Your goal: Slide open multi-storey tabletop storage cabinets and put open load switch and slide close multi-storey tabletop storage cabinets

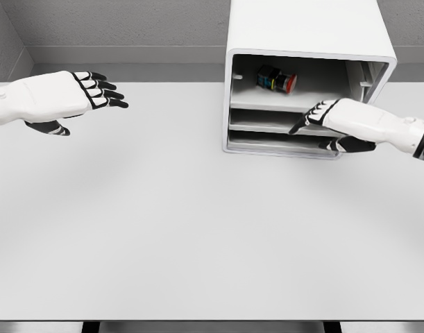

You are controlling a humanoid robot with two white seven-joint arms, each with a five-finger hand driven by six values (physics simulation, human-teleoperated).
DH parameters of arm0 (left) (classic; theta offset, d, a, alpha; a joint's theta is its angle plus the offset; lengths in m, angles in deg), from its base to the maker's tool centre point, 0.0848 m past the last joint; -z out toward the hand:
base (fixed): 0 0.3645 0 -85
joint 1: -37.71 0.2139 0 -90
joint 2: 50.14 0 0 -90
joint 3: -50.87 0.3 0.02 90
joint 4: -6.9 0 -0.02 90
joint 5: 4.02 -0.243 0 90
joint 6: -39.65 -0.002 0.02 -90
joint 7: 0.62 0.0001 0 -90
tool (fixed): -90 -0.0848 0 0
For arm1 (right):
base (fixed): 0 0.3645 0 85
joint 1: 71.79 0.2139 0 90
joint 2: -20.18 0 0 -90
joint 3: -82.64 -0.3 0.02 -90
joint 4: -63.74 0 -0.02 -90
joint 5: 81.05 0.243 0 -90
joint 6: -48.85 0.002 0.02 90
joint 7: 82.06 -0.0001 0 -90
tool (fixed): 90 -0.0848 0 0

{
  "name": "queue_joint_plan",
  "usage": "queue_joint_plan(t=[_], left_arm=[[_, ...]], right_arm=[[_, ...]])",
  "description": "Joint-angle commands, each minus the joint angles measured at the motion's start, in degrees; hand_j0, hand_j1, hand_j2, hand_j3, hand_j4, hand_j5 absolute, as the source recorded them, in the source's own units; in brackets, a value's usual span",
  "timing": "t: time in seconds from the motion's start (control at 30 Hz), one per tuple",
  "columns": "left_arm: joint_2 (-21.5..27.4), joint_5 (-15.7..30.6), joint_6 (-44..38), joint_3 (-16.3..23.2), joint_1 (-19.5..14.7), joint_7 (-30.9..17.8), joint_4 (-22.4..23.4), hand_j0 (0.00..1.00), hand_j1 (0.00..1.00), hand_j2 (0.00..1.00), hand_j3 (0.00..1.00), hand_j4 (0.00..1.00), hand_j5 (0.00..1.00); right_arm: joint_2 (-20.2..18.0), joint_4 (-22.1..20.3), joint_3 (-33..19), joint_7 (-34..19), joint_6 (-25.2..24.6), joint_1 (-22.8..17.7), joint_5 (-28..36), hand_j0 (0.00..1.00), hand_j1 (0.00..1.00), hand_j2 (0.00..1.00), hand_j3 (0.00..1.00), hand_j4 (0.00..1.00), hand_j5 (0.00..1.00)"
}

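the boxy white cabinet [305,41] is standing open; the small dark load switch [276,80] with a red end is lying in its top tier. the right hand [333,119] is in front of the open shelves, fingers extended, grasping nothing. the left hand [66,97] is hovering relaxed over the smooth grey table [163,229].

A pale grey table [198,229] is filling most of the head view, with its near edge running along the bottom of the frame. A white cabinet [309,31] is standing directly on it at the far right, its open front facing the viewer. Inside, the top shelf [281,103] is carrying a small dark switch [276,80] with a red end, lying on its side; two lower open compartments are sitting beneath it.
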Motion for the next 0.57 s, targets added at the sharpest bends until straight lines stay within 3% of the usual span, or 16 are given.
queue_joint_plan(t=[0.0, 0.1, 0.2, 0.23, 0.27, 0.33, 0.4, 0.53], left_arm=[[0.11, 0.26, -0.13, -0.03, 0.00, 0.03, 0.01, 1.00, 1.00, 1.00, 1.00, 1.00, 1.00], [0.11, 0.26, -0.13, -0.03, 0.00, 0.03, 0.01, 1.00, 1.00, 1.00, 1.00, 1.00, 1.00], [0.11, 0.26, -0.13, -0.03, 0.00, 0.03, 0.09, 1.00, 1.00, 1.00, 1.00, 1.00, 1.00], [0.03, 0.26, -0.13, -0.03, 0.00, 0.03, 0.09, 1.00, 1.00, 1.00, 1.00, 1.00, 1.00], [0.11, 0.26, -0.13, -0.03, 0.00, 0.03, 0.01, 1.00, 1.00, 1.00, 1.00, 1.00, 1.00], [0.11, 0.26, -0.13, -0.03, 0.00, 0.03, 0.01, 1.00, 1.00, 1.00, 1.00, 1.00, 1.00], [0.11, 0.26, -0.13, -0.03, 0.00, 0.03, 0.09, 1.00, 1.00, 1.00, 1.00, 1.00, 1.00], [0.11, 0.35, -0.13, -0.03, 0.00, 0.03, 0.09, 1.00, 1.00, 1.00, 1.00, 1.00, 1.00]], right_arm=[[-0.05, 0.32, 0.21, 0.02, -0.14, 0.00, 0.40, 0.72, 0.72, 0.72, 0.72, 0.72, 0.72], [-0.41, -0.12, 0.21, 0.02, -0.14, -0.26, 0.57, 0.72, 0.72, 0.72, 0.72, 0.72, 0.72], [-1.98, -3.98, -0.14, 0.11, -0.14, -1.14, 0.92, 0.77, 0.77, 0.77, 0.77, 0.77, 0.77], [-3.48, -4.51, -0.41, 0.11, -0.14, -2.11, 1.10, 0.81, 0.81, 0.81, 0.81, 0.81, 0.81], [-4.62, -7.05, -1.19, 0.20, -0.14, -3.95, 1.01, 0.92, 0.92, 0.92, 0.92, 0.92, 0.92], [-6.12, -9.78, -6.46, 0.29, -0.14, -8.52, 1.10, 0.98, 0.98, 0.98, 0.98, 0.98, 0.98], [-6.12, -12.24, -11.83, 0.29, -0.14, -13.80, 1.10, 0.98, 0.98, 0.98, 0.98, 0.98, 0.98], [-6.91, -12.33, -13.06, 0.29, -0.14, -14.59, 2.33, 0.98, 0.98, 0.98, 0.98, 0.98, 0.98]])
